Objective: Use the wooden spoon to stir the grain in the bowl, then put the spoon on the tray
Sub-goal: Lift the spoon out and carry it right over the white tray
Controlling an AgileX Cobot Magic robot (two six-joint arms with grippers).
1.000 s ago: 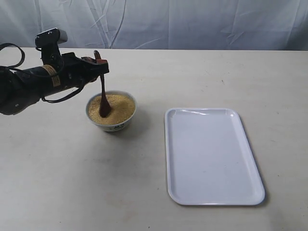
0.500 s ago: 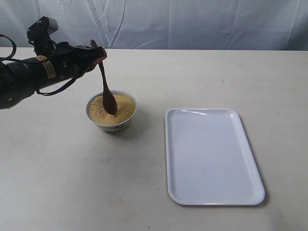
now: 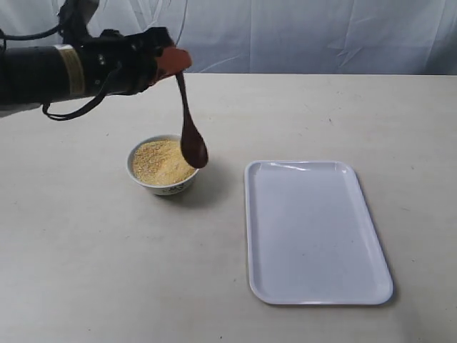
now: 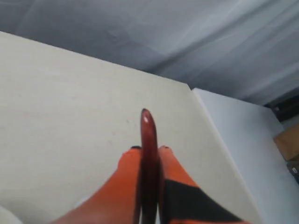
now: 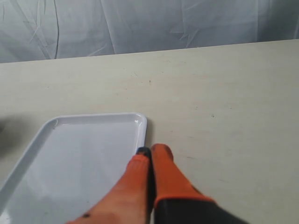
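Observation:
My left gripper [image 3: 173,61] is shut on the handle of the dark wooden spoon [image 3: 190,127]. The spoon hangs bowl-down in the air over the right rim of the small white bowl [image 3: 163,184], clear of the yellow grain [image 3: 160,161] that fills it. In the left wrist view the spoon handle [image 4: 149,168] sticks out between the orange fingers [image 4: 127,182] of the left gripper [image 4: 150,150]. The white tray [image 3: 314,229] lies flat to the right of the bowl, with nothing on it. My right gripper [image 5: 150,149] is shut on nothing, beside the tray's corner [image 5: 138,122].
A pale tabletop [image 3: 93,264] carries the bowl and tray. A wrinkled grey-white curtain [image 3: 300,32] hangs behind the table's far edge. The right arm does not show in the exterior view.
My left gripper has risen and moved right with the spoon. The spoon's bowl has come up out of the grain and now hangs over the bowl's right rim.

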